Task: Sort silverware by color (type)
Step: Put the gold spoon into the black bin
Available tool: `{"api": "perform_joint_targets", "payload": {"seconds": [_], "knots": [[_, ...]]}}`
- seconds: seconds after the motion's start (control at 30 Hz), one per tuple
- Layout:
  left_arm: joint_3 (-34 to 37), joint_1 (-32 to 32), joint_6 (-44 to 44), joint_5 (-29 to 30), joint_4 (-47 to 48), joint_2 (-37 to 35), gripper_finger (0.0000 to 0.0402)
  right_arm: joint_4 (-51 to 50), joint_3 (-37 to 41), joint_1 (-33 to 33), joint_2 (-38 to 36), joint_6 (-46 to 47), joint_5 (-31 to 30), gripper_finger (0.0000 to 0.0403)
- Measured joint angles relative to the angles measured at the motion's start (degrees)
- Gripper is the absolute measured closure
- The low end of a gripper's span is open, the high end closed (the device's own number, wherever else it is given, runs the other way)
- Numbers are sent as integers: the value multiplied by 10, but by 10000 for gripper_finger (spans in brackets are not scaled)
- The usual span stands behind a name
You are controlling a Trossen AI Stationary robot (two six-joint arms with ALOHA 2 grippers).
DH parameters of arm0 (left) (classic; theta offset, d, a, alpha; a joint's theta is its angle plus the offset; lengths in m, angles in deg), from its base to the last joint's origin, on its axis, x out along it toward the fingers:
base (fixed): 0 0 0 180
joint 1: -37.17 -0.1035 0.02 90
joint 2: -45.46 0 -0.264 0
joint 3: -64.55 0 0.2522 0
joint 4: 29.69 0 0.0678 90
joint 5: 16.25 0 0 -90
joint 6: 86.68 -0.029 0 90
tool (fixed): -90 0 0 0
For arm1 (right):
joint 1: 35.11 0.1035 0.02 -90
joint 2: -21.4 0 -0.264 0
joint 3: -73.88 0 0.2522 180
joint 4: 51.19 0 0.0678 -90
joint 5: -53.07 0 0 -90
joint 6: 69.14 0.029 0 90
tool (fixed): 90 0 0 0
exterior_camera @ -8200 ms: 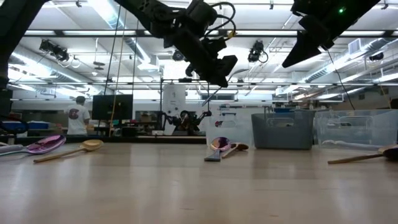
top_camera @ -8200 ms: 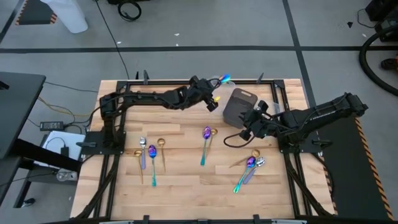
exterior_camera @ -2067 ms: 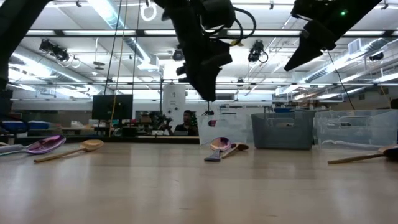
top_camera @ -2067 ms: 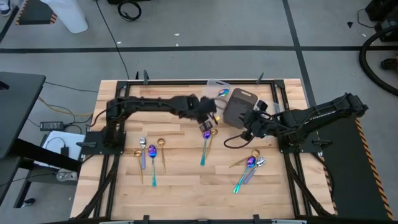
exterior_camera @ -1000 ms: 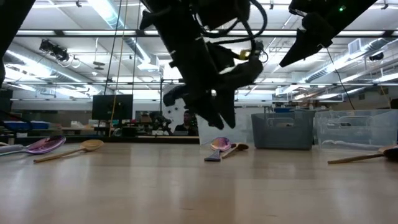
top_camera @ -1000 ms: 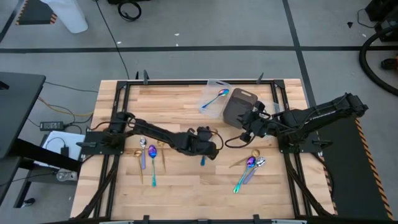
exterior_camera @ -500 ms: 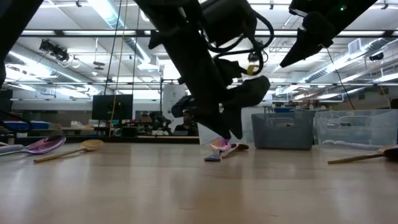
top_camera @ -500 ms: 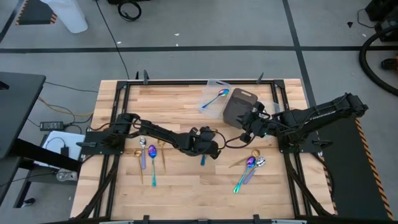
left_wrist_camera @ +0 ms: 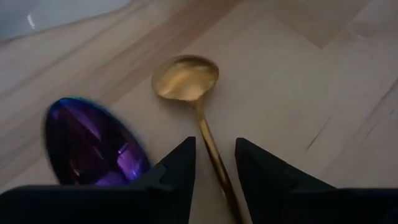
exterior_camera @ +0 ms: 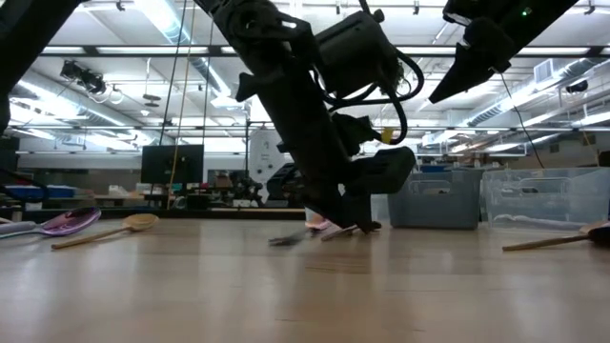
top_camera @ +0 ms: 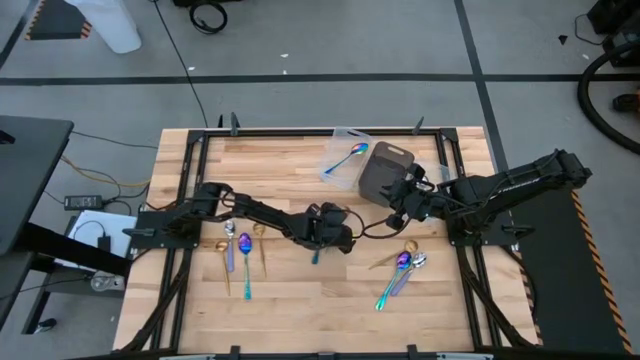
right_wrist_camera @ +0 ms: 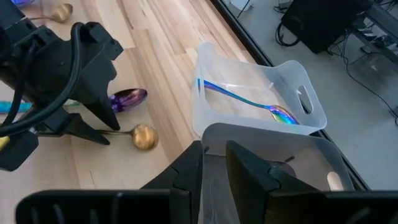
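My left gripper (top_camera: 337,238) (left_wrist_camera: 215,149) is open and down at the table's middle, on a pair of spoons. The gold spoon (left_wrist_camera: 186,78) lies flat, its handle (left_wrist_camera: 214,158) running between the two fingers. The iridescent spoon's purple bowl (left_wrist_camera: 90,143) lies beside one finger, and its teal handle end (top_camera: 316,257) shows below the gripper. My right gripper (top_camera: 400,200) (right_wrist_camera: 214,163) hovers slightly open next to the dark bin (top_camera: 385,168), touching nothing. A clear tray (top_camera: 345,152) holds one iridescent spoon (right_wrist_camera: 242,99). My left gripper comes down slanting from the table's left. One finger (left_wrist_camera: 171,168) lies over the edge of the iridescent spoon's bowl (left_wrist_camera: 127,171), which rests on the table; the finger hides the contact itself. Whether the fingers touch the gold handle between them, I cannot tell.
Several spoons lie at the table's left (top_camera: 243,250): silver, iridescent and gold. Another cluster of gold, iridescent and silver spoons lies at the right (top_camera: 402,265). The low view shows clear containers (exterior_camera: 534,200) behind the table's right part. Bare wood stretches along the near edge.
My left gripper has come down from above the middle pair of spoons until its fingers are at the tabletop. The iridescent spoon has turned on the table: its teal handle end has swung toward the table's left, while the bowl has stayed by the gripper.
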State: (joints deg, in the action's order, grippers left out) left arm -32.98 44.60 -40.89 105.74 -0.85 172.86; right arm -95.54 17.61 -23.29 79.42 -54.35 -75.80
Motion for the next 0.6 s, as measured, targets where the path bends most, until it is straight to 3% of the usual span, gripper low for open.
{"api": "perform_joint_targets", "payload": {"seconds": [0.2, 0.47, 0.6], "knots": [[0, -2, -19, -13, 1, 0, 285, 0, 0, 0, 0, -2, 0, 321], [-1, -12, -40, -48, 8, 0, 378, 0, 0, 0, 0, -1, 7, 321], [-1, -12, -49, -55, 9, 0, 382, -1, 0, 0, 0, 0, 11, 321]]}}
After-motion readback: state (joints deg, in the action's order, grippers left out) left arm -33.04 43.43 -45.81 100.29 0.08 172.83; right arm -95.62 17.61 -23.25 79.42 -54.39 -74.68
